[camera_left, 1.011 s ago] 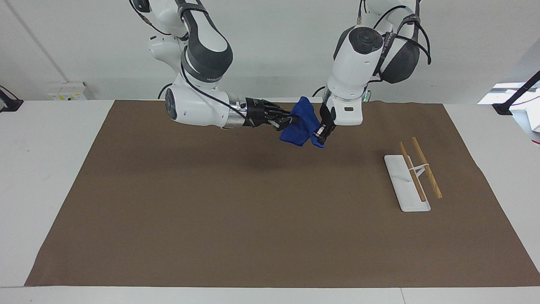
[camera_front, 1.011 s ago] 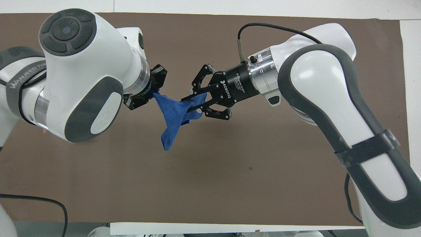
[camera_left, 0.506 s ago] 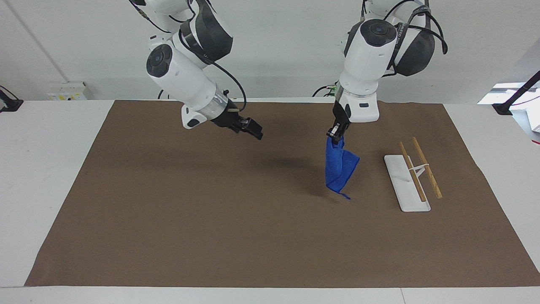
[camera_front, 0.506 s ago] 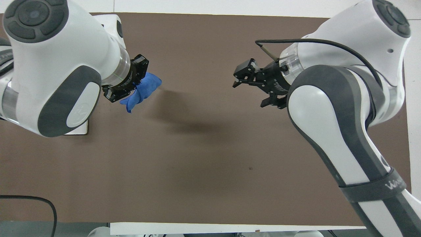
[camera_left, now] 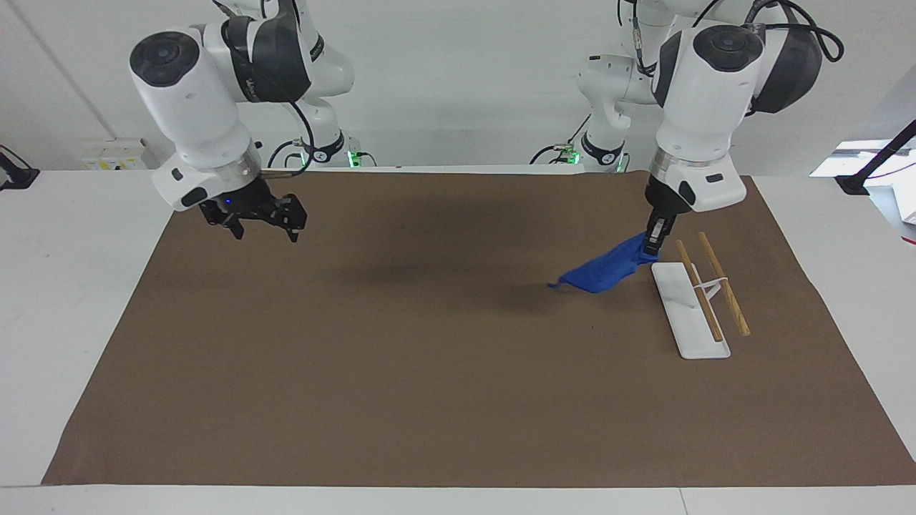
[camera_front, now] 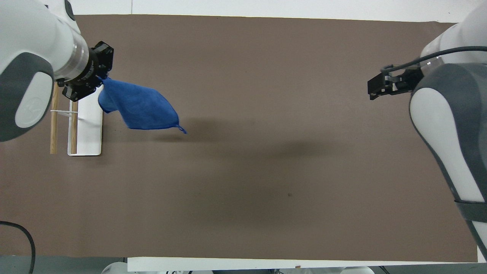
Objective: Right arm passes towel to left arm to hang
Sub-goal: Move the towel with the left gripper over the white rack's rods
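Note:
The royal-blue towel (camera_left: 605,270) hangs in the air from my left gripper (camera_left: 653,245), which is shut on one corner of it. It trails out sideways over the brown mat, its loop corner toward the table's middle; it also shows in the overhead view (camera_front: 139,107). The left gripper (camera_front: 99,78) is by the end of the white rack base (camera_left: 688,311) farther from the robots. My right gripper (camera_left: 259,217), with its blue light, is open and empty over the mat at the right arm's end of the table; it also shows in the overhead view (camera_front: 380,88).
The rack has two wooden bars (camera_left: 723,282) on a white stand (camera_front: 86,127), at the left arm's end of the mat. A brown mat (camera_left: 429,372) covers most of the white table. Slimmer white arms with green lights (camera_left: 322,150) stand at the wall.
The right gripper let go of the towel and drew back to its end of the table. The left gripper carried the towel from the middle over to the rack; the towel swings out sideways.

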Controlling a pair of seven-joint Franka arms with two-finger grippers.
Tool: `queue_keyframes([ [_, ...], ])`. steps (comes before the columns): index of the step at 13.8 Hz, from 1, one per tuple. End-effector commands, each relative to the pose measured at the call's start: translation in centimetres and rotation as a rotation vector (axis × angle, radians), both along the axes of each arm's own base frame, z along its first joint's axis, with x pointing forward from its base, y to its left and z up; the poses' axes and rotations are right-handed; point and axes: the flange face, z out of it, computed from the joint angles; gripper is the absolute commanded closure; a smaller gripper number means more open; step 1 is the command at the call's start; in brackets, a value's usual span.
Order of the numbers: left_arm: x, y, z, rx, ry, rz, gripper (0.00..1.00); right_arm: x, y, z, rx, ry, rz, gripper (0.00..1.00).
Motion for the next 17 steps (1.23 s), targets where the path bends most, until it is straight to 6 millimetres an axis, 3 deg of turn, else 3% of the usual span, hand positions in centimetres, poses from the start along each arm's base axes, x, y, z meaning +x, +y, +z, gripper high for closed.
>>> queue_keyframes([
  [1, 0.4, 3.4, -0.9, 0.041, -0.036, 0.018, 1.0, -2.1, -1.5, 5.9, -0.045, -0.02, -0.001, 0.0],
  [4, -0.2, 7.3, -3.6, 0.062, -0.077, 0.048, 1.0, -4.6, -1.8, 8.9, -0.043, -0.04, -0.009, 0.0],
  [6, 0.2, 10.3, -4.6, 0.052, -0.127, 0.081, 1.0, -4.9, -2.2, 8.5, -0.049, -0.017, -0.01, 0.0],
  [8, 1.1, 14.0, -4.4, 0.084, -0.187, 0.113, 1.0, -4.4, -4.1, 8.0, -0.041, -0.032, 0.042, 0.0],
  [12, 0.3, 20.5, -6.6, 0.089, -0.259, 0.159, 0.99, -4.0, -4.3, 7.5, -0.031, -0.038, 0.071, 0.0],
  [15, -0.4, 23.2, -7.4, 0.104, -0.25, 0.143, 0.99, -3.1, -4.1, 6.8, -0.021, -0.032, 0.078, 0.0],
  [17, -1.8, 24.4, -8.7, 0.101, -0.261, 0.153, 0.98, -4.1, -4.3, 7.3, -0.018, -0.011, 0.087, 0.0],
])
